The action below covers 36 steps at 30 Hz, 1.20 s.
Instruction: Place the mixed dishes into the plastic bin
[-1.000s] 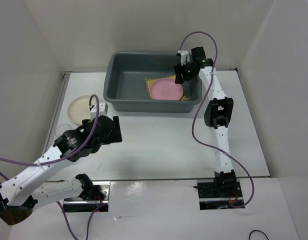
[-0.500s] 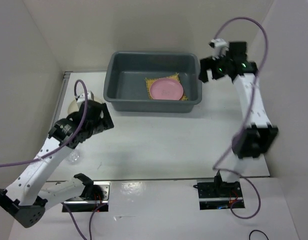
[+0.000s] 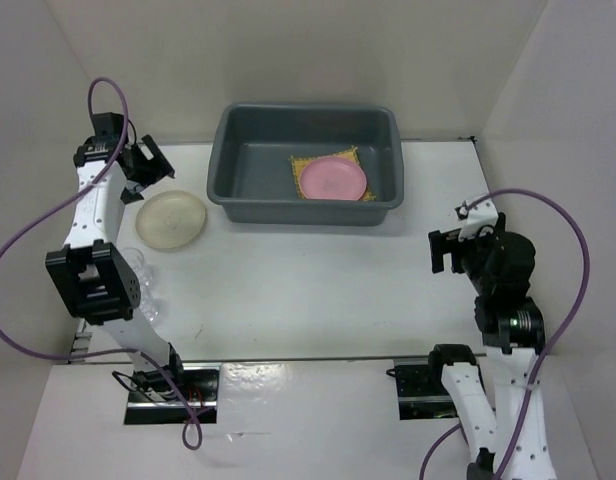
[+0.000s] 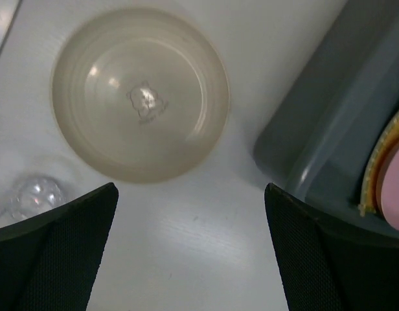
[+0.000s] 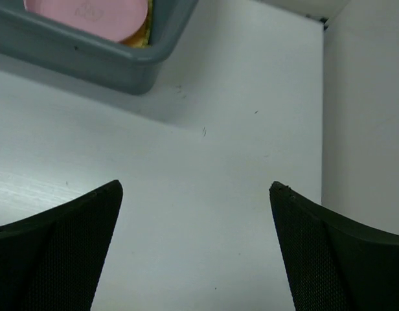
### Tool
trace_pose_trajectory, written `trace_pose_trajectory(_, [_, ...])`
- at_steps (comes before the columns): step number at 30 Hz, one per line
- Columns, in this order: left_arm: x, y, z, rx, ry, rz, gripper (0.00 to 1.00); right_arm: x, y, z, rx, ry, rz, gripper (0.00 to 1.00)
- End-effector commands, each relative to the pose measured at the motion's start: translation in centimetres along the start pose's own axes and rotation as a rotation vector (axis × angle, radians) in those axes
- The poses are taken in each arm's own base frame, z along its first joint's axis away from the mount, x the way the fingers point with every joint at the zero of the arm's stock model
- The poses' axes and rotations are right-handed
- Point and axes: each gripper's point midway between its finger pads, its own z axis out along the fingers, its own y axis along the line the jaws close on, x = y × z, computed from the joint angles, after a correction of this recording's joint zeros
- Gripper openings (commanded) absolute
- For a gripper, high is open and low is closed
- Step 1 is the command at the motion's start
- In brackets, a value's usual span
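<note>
The bin [image 3: 308, 213] stands far on the bench [image 3: 318, 280]. Inside, right of centre, one plate [image 3: 333, 181] lies on the mat [image 3: 318, 156]. Left of the bin sits the second plate [image 3: 171, 219], with the glass [image 4: 36, 196] nearer.

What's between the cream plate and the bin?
Nothing but a strip of bare table separates the cream plate from the bin; the left wrist view shows it best.

White tbl [image 3: 308, 290], walls [image 3: 288, 50] L/R/back

Bright, diffuse overhead light is filling the scene. The surface [image 3: 318, 290] is glaring along its near edge, and the plastic bin [image 3: 308, 212] is casting a soft shadow. In the wrist views, the left claw [image 4: 190, 188] and right claw [image 5: 196, 186] are appearing dark and blurred.
</note>
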Motion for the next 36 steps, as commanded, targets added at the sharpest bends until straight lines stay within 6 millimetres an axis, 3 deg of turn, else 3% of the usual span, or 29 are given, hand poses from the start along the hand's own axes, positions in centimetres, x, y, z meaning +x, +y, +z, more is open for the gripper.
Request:
trace_pose_trajectory(1, [-4.2,0.2,0.2,0.021,-0.067,0.018,1.00,-3.9,-0.7,-2.1,0.049,-0.223,-0.006,0.99])
trace_pose_trajectory(2, [-4.6,1.2,1.0,0.008,-0.048,-0.005,1.00,-3.5,-0.5,-2.3,0.054,-0.238,-0.008,0.99])
trace_pose_trajectory(5, [-4.8,2.0,3.3,0.010,-0.019,-0.035,1.00,-3.0,0.0,-2.4,0.032,-0.246,-0.025,0.99])
trace_pose_trajectory(8, [-4.0,4.7,6.1,-0.103,0.020,-0.049,1.00,-3.8,0.4,-3.9,0.026,-0.307,-0.047,0.99])
trace_pose_trajectory(10, [-4.0,6.8,6.8,-0.194,0.010,-0.071,1.00,-3.9,0.2,-4.1,0.040,-0.312,-0.038,0.99])
trace_pose_trajectory(12, [-2.2,8.1,8.5,-0.222,0.058,-0.114,1.00,-4.0,0.2,-4.3,0.043,-0.321,-0.039,0.99])
trace_pose_trajectory(13, [-2.2,8.9,8.9,-0.237,0.048,-0.123,1.00,-4.0,0.2,-4.3,0.043,-0.321,-0.039,0.99])
trace_pose_trajectory(16, [1.0,11.4,11.7,-0.255,0.162,-0.165,1.00,-3.9,0.0,-3.9,0.049,-0.309,-0.036,0.99])
trace_pose_trajectory(19, [2.2,12.9,13.2,-0.281,0.202,-0.184,0.99,-3.9,-0.1,-3.9,0.056,-0.307,-0.025,0.99])
trace_pose_trajectory(24, [2.4,13.2,14.7,-0.288,0.221,-0.186,0.95,-4.3,-0.1,-4.8,0.066,-0.340,-0.031,0.99])
trace_pose_trajectory(29, [3.9,14.0,16.1,-0.303,0.270,-0.167,0.84,-4.6,-0.1,-5.1,0.069,-0.358,-0.025,0.99])
trace_pose_trajectory(31, [4.6,14.2,16.5,-0.295,0.281,-0.160,0.77,-4.6,-0.1,-5.1,0.069,-0.358,-0.025,0.99])
trace_pose_trajectory(33, [4.5,13.9,16.6,-0.279,0.277,-0.151,0.58,-4.6,-0.1,-5.1,0.069,-0.358,-0.025,0.99])
trace_pose_trajectory(35, [4.5,13.9,16.6,-0.279,0.277,-0.151,0.30,-4.6,0.0,-5.1,0.066,-0.359,-0.025,0.99])
trace_pose_trajectory(36, [4.2,14.0,16.4,-0.289,0.275,-0.158,0.05,-4.8,-0.1,-5.1,0.068,-0.367,-0.027,0.99])
